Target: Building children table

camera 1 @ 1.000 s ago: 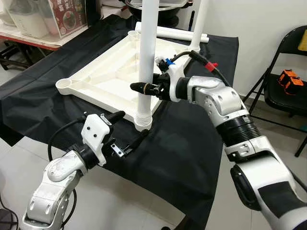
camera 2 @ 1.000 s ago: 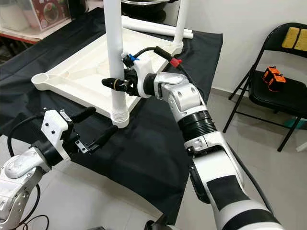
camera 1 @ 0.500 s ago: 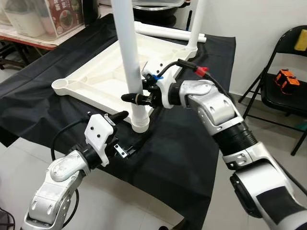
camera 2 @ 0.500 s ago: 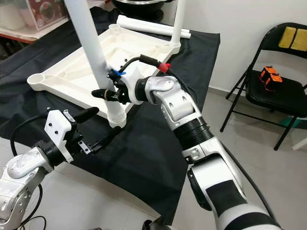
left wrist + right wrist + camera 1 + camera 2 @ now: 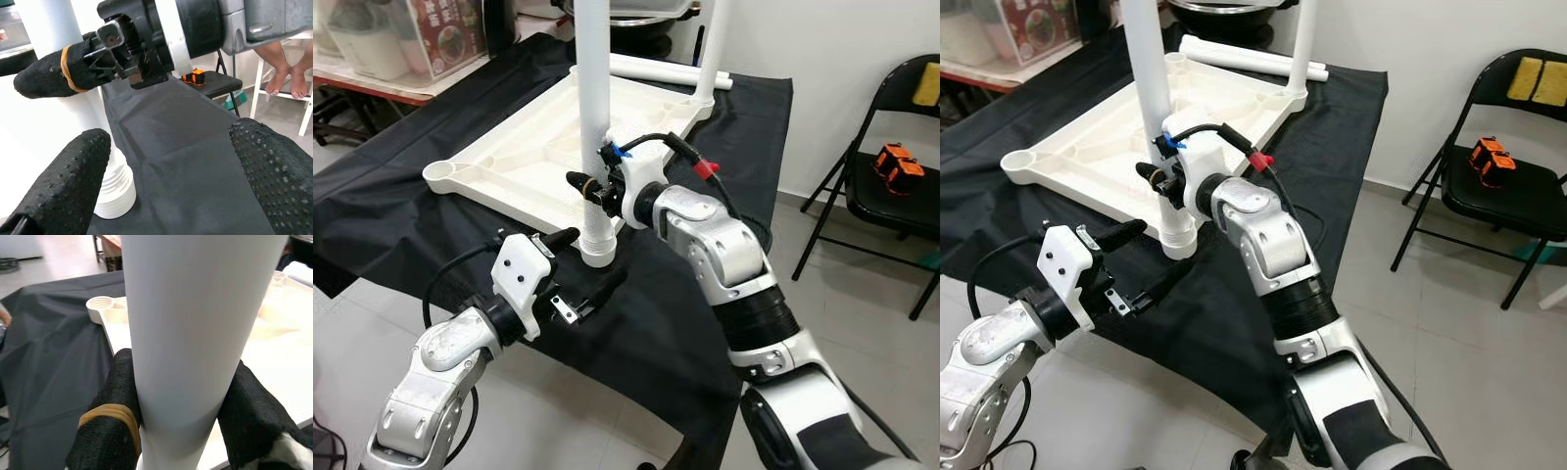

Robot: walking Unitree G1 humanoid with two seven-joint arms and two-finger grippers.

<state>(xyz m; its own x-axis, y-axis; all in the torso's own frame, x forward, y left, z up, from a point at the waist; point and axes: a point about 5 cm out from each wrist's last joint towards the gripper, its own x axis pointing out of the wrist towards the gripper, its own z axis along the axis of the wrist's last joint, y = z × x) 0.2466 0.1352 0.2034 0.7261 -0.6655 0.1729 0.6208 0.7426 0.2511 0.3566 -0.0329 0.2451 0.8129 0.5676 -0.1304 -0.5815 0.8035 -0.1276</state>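
Now the right gripper (image 5: 591, 186) clamps the white table leg (image 5: 594, 117) at the tabletop (image 5: 524, 162) corner socket; next, twist it home. Left gripper (image 5: 589, 266) wide.

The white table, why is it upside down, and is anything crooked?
The tabletop lies underside up on the black cloth so legs can go in. The right gripper clamps one white leg at the near corner, roughly upright. Two spare legs lie loose behind. The left gripper waits open.

Smooth white plastic leg (image 5: 594, 108); matt black cloth (image 5: 695, 294); pebbled claw pads (image 5: 264, 161).
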